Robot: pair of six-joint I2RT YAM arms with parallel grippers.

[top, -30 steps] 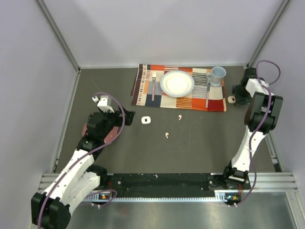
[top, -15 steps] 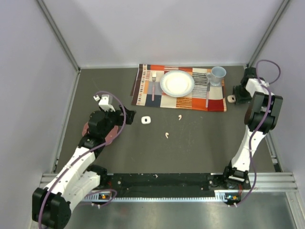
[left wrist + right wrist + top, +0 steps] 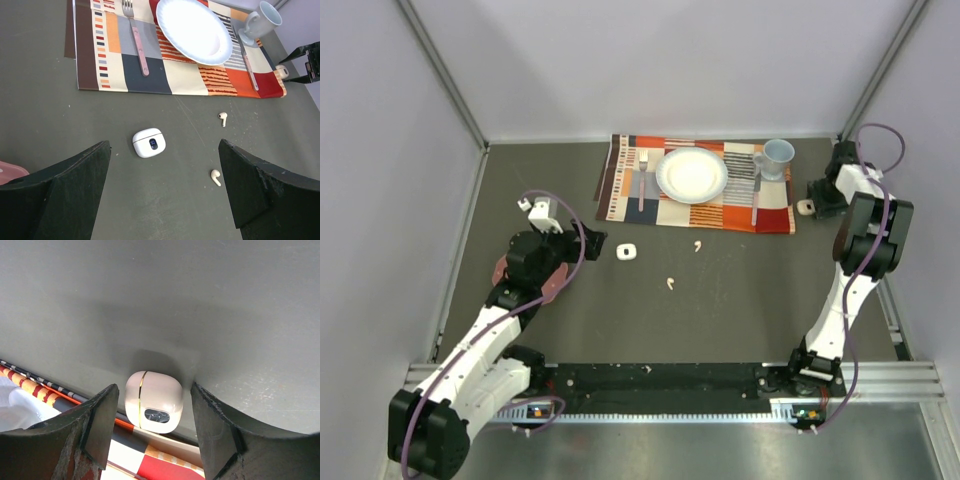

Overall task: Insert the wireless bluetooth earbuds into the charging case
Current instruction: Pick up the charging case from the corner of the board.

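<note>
Worktop (image 3: 740, 300): dark grey and matt, pale walls on three sides, with a striped placemat (image 3: 620, 190) and a white plate (image 3: 692, 175) at the far edge.
Left gripper (image 3: 590, 243): its fingers (image 3: 65, 185) are spread wide and hold nothing, looking down over the white case.
Right gripper (image 3: 818, 195): far right. Its fingers (image 3: 100, 430) are parted either side of the cream case, with a sliver of gap on both flanks, so it's not clamped.
White case (image 3: 149, 142): lid shut, out on bare worktop near the earbuds. A smooth, rounded hard shell, probably slippery; pinch it across the flat sides.
Cream case (image 3: 153, 401): lid shut, right against the placemat's corner.
Earbuds (image 3: 215, 177): two lie loose, right of the white case. They look feather-light and glossy and will likely skitter. Nip the bulb gently, leaving the stem free for the well.
</note>
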